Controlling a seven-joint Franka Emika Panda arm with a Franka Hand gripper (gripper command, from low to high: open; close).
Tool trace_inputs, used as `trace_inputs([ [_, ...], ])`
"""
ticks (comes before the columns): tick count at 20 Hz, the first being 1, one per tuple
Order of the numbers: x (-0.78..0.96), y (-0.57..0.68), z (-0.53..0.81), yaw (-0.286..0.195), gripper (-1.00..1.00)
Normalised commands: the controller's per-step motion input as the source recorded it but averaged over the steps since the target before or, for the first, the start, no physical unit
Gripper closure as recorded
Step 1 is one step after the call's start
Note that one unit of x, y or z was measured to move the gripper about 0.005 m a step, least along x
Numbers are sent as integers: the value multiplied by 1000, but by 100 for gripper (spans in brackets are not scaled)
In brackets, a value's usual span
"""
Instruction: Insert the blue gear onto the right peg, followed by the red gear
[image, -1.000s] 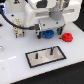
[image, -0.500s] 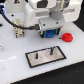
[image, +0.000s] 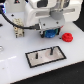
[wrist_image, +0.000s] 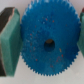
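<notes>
gripper hangs above the white table, its green pads pinching the blue gear by its toothed rim on two opposite sides; the wrist view fills with that disc and its dark central hole. red gear lies flat on the table just beside the held gear, toward the exterior view's right. nearer the camera sits the grey plate with its black rim, and what seems to be the right peg stands on it, blurred.
</notes>
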Motion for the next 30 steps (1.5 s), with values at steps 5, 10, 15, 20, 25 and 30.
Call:
trace_inputs([
  [5, 208, 15, 385, 0, 100],
  [10, 382, -3, 396, 0, 100],
  [15, 669, -105, 428, 0, 100],
  [20, 789, -149, 376, 0, 100],
  [25, 777, -252, 310, 0, 100],
  [30, 783, -244, 251, 0, 100],
])
